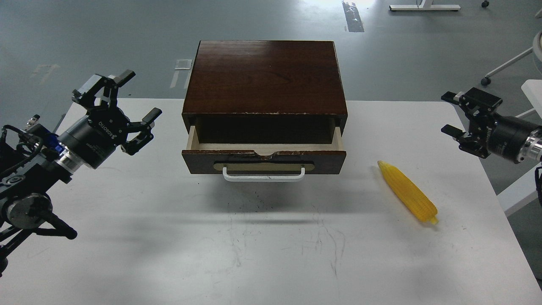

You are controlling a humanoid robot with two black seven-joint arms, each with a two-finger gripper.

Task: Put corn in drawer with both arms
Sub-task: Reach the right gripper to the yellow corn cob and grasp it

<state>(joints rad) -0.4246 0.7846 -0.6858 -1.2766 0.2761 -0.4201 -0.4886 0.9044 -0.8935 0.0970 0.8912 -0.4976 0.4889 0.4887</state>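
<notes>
The yellow corn [407, 192] lies on the white table [254, 245], to the right of the box, its pointed tip toward the box. The drawer [263, 156] of the dark brown wooden box [264, 76] stands pulled partly out, its pale inside showing and its white bar handle [263, 174] facing me. My left gripper [123, 99] is open and empty, left of the box and apart from it. My right gripper [455, 114] is open and empty near the table's right edge, above and to the right of the corn.
The table's right edge [495, 186] runs just past the corn. Grey floor lies behind the box. A chair base [504, 67] and a white table leg [423, 6] stand on the floor at the back right.
</notes>
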